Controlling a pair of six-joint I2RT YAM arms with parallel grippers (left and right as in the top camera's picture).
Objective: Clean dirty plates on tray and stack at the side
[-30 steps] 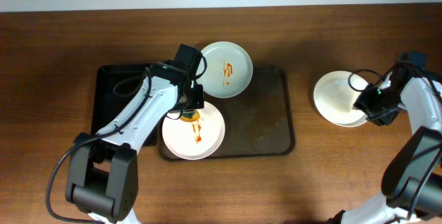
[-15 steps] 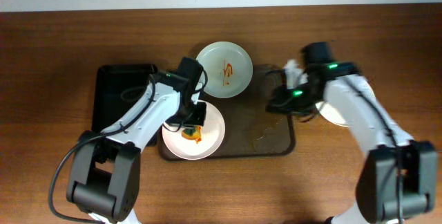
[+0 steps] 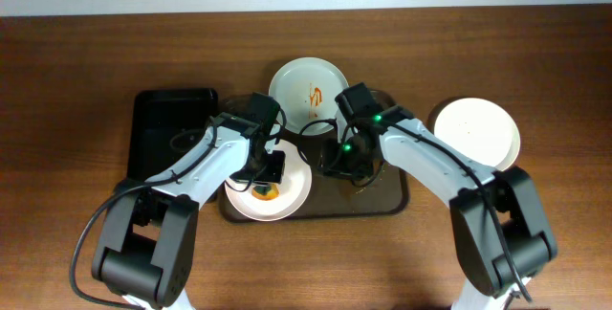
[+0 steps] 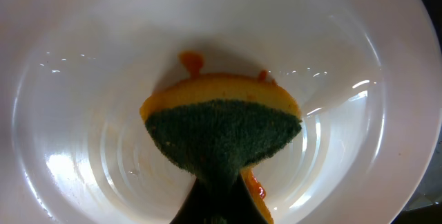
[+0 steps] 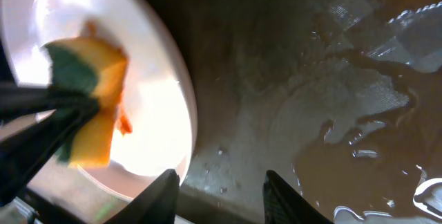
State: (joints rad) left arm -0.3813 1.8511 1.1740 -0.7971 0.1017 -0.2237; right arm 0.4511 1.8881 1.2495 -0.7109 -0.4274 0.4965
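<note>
Right arm swings in from the 3 o'clock side, clear across to the middle of the tray [image 3: 387, 191], while the left has slid its wipe a touch toward 6 o'clock on the same plate.

Left claw [image 3: 272, 167] is clamped tight on the sponge [image 4: 224, 131], green scouring face toward the wrist camera, yellow side pressed into the near plate [image 3: 292, 195]. Red-orange sauce [image 4: 190, 61] shows at the sponge's top edge and again under its lower right corner, so this plate isn't clean yet.

Right claw [image 5: 219, 182] has its fingers partly open with nothing between them, hanging over wet brown tray floor just beside the near plate's rim at its 3 o'clock.

Outward now: the near plate sits in the tray's 7 o'clock corner. At 12 o'clock the far plate [image 3: 308, 95] overhangs the back rim, streaks untouched. Off the tray at 3 o'clock, well apart, the clean plate [image 3: 476, 133] rests on the surface [image 3: 563, 206]. At 9 o'clock lies the black tray [image 3: 167, 128].

Score, by my reading: 1 plate done and set aside, 1 mid-wipe, 1 waiting. Both remaining plates have yet to join that side stack.
</note>
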